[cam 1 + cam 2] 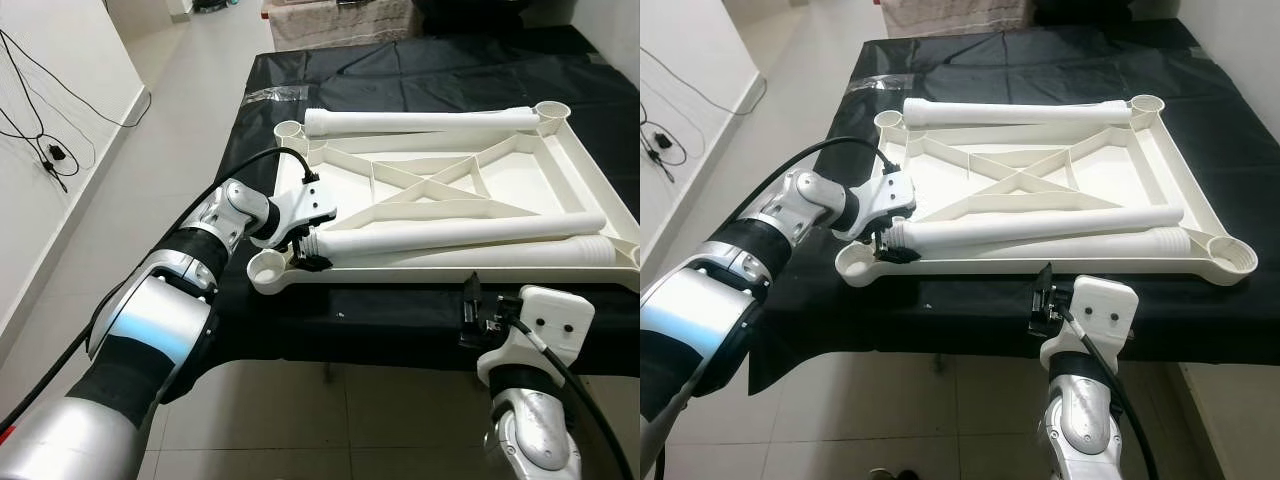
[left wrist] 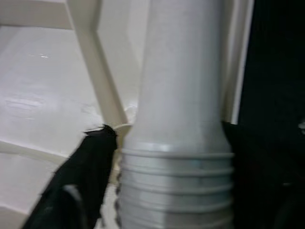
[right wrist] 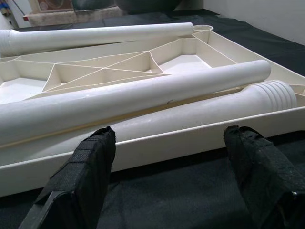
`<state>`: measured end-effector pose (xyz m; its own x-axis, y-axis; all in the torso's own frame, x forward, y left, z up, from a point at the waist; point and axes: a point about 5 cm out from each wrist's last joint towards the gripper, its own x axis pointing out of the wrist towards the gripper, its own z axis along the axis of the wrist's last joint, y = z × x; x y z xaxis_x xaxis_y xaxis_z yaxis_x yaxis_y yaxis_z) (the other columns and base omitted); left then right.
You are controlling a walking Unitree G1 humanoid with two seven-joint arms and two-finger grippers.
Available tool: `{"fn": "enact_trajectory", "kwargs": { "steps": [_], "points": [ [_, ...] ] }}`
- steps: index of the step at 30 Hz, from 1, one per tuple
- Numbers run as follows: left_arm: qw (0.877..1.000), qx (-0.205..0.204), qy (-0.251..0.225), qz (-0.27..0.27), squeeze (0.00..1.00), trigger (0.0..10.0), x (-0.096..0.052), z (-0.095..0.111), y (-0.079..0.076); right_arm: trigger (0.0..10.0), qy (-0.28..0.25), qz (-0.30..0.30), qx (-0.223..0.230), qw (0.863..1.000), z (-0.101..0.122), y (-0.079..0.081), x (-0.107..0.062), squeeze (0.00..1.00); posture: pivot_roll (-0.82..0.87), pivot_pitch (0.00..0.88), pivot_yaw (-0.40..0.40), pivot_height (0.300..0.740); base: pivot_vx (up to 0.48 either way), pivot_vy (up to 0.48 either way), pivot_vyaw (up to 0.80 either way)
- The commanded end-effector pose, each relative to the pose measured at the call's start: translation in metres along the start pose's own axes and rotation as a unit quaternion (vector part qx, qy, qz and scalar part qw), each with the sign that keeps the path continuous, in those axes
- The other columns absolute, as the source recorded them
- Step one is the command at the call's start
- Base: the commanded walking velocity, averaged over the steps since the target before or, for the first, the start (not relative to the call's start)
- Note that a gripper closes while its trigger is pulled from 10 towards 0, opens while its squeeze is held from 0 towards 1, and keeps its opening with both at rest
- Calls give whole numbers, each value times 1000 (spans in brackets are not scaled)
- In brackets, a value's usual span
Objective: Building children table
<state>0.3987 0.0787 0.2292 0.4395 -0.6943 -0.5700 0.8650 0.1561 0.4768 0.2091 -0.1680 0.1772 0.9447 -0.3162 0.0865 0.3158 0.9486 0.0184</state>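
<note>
The white plastic table top [image 1: 592,170] lies upside down on a black-covered table [image 1: 400,320]. Three white legs rest on it. One lies along the far rim [image 1: 420,122]. Two lie near the front rim: a long smooth leg [image 1: 450,233] and, in front of it, one whose threaded end [image 1: 597,250] points right. My left gripper [image 1: 305,250] is open around the threaded end [image 2: 178,157] of the long leg, right beside the front-left corner socket [image 1: 268,267]. My right gripper [image 1: 480,305] hovers open at the table's front edge, its fingers [image 3: 81,181] spread before the front rim [image 3: 181,143].
The black cloth [image 1: 440,70] overhangs the table on all sides. Tiled floor [image 1: 190,90] runs along the left, with a white wall and loose cables [image 1: 45,150] beyond. A piece of furniture [image 1: 340,20] stands past the table's far end.
</note>
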Motion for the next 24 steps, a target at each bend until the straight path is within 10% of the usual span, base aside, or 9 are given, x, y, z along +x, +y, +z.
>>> {"fn": "enact_trajectory", "kwargs": {
  "steps": [1, 19, 20, 24],
  "points": [
    [1000, -10, 14, -14, 0, 0, 0, -9, -4, 10000, 7, -1, 9, 1000, 1, 2, -3, 0, 107, 195, 98, 740, 0, 0, 0],
    [998, -34, -40, 35, 0, 0, -4, -2, 4, 10000, -17, 0, 31, 999, 8, 6, 13, 0, 117, 151, 87, 740, 0, 0, 0],
    [996, -43, -59, 41, 0, 10000, -4, 1, 5, 10000, -24, 8, 38, 999, 11, 9, 17, 0, 114, 132, 81, 740, 0, 0, 0],
    [993, -53, -91, 47, 0, 10000, -4, 4, 5, 10000, -37, 24, 52, 998, 15, 13, 25, 0, 113, 113, 75, 740, 0, 0, 0]
  ]
}}
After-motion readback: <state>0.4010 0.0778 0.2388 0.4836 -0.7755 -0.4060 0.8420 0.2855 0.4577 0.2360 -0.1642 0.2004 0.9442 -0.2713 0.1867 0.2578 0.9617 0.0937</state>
